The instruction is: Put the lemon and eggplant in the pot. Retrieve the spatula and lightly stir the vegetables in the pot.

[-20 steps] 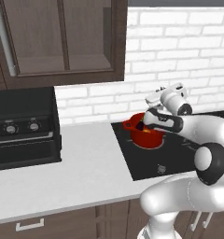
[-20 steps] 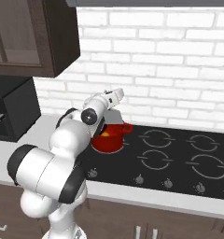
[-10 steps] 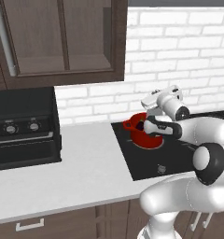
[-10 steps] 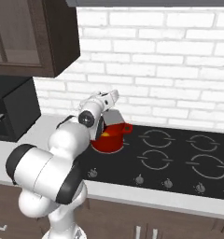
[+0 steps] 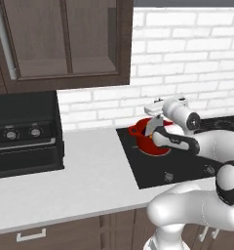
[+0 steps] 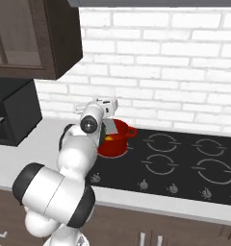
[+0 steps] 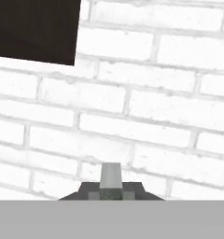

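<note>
Brick wall runs behind everything in the left base view, with a dark wood cabinet (image 5: 65, 41) hanging above a black oven-like appliance (image 5: 24, 139) on the pale desk (image 5: 85, 180). To the right, a black cooktop (image 5: 163, 168) is set into the desk, and the red pot (image 5: 150, 141) stands on its rear left corner. The white arm reaches over the pot; its hand (image 5: 155, 110) sits just above the pot's far rim, and a pale flat blade, apparently the spatula (image 5: 151, 128), hangs from the hand down into the pot. The hand looks clenched on the blade's upper end.

From the right base view, the pot (image 6: 115, 141) sits on the rear-left part of the cooktop (image 6: 185, 168), one loop handle pointing right toward the burner rings. A bit of yellow, the lemon (image 6: 109, 139), shows inside the pot by the near wall. The eggplant cannot be made out. The spatula (image 6: 109, 127) drops at a slight tilt from the hand (image 6: 108, 106) into the pot, partly hidden by the arm's wrist joint.

Looking along the hand, white bricks fill the background, with a dark panel (image 7: 37, 30) at upper left. At the bottom, the two finger tips (image 7: 93, 194) stand pressed close on a pale grey stub, the spatula's (image 7: 110, 175) end rising between them.
</note>
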Robot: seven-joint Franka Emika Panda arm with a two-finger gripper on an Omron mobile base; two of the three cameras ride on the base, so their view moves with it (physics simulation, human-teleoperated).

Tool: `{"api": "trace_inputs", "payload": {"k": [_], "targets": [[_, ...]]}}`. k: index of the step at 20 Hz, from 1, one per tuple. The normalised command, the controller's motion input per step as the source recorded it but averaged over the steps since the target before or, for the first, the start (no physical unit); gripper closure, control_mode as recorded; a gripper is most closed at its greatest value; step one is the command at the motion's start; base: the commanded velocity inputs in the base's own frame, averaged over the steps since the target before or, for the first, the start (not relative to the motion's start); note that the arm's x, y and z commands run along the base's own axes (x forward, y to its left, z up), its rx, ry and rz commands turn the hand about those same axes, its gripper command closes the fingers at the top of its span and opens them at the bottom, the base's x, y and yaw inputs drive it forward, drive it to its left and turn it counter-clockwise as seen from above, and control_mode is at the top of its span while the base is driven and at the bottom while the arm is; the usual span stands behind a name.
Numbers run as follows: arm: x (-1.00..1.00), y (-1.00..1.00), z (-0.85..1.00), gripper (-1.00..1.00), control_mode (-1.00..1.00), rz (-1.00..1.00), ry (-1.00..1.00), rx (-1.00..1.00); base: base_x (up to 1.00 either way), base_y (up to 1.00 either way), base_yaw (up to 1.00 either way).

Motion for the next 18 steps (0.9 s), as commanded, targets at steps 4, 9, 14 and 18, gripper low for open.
{"api": "trace_inputs", "payload": {"k": [4, 9, 14, 18], "targets": [[0.44, -0.01, -0.08, 1.0, -1.0, 0.07, 0.21, 0.2, 0.0, 0.0, 0.0], [0.56, -0.04, -0.51, 1.0, -1.0, 0.11, 0.06, 0.07, 0.0, 0.0, 0.0], [0.24, -0.24, -0.62, 1.0, -1.0, 0.16, 0.0, 0.09, 0.0, 0.0, 0.0], [0.0, -0.49, -0.77, 1.0, -1.0, 0.18, 0.0, 0.16, 0.0, 0.0, 0.0]]}}
